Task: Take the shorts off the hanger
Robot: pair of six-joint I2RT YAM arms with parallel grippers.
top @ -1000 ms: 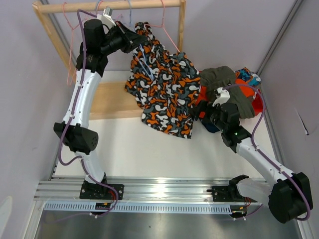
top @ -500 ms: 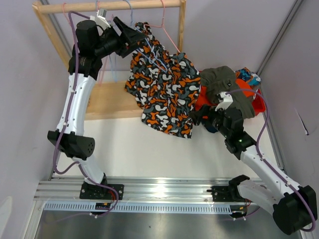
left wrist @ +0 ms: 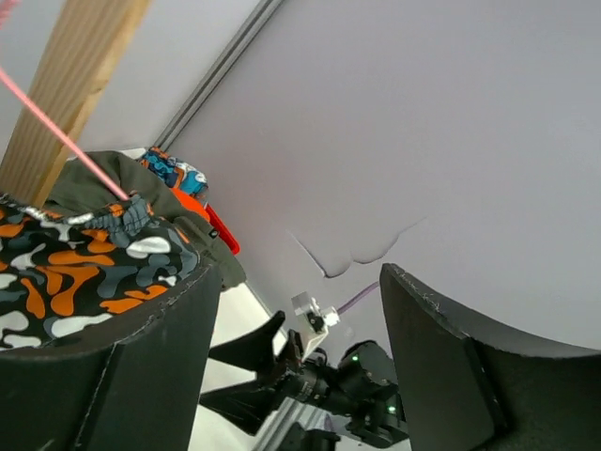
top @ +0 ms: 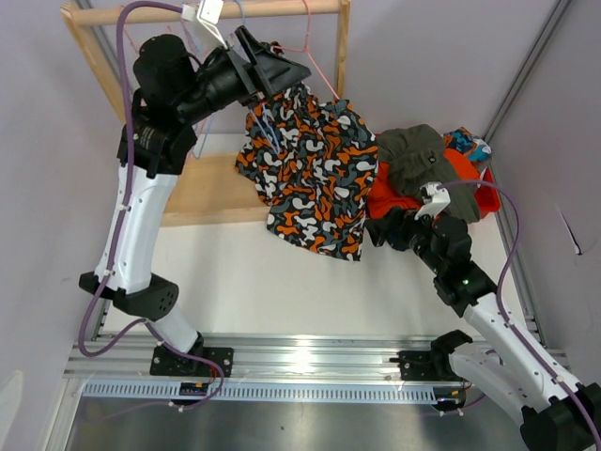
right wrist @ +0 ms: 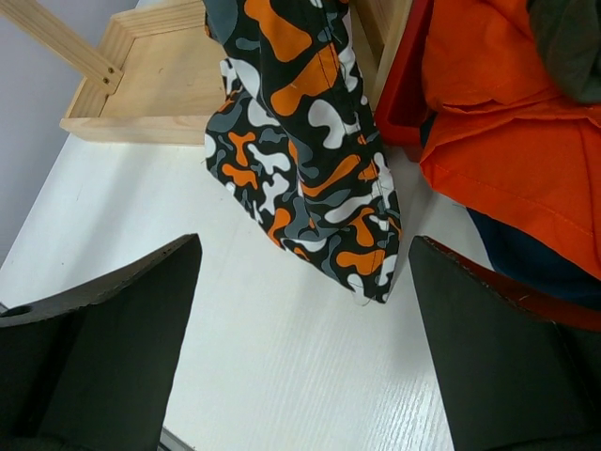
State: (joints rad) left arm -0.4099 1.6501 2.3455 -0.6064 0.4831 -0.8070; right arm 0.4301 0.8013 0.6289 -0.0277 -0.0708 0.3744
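left pincer [top: 286, 77] now higher, apart, off the orange-black-white-grey blotch-print fabric shorts [top: 305, 174]; right pincer [top: 374, 230] wide apart over the white table [top: 282, 282]

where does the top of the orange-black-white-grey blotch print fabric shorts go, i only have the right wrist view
observer: The blotch print shorts hang below the wooden rail, and a pink wire hanger runs into the waistband.
operator: is the left gripper holding them
observer: No, it is open and empty, up by the waistband.
operator: anything in the red bin past the bright orange shorts
observer: Yes, a teal-blue print pair lies at the far end.
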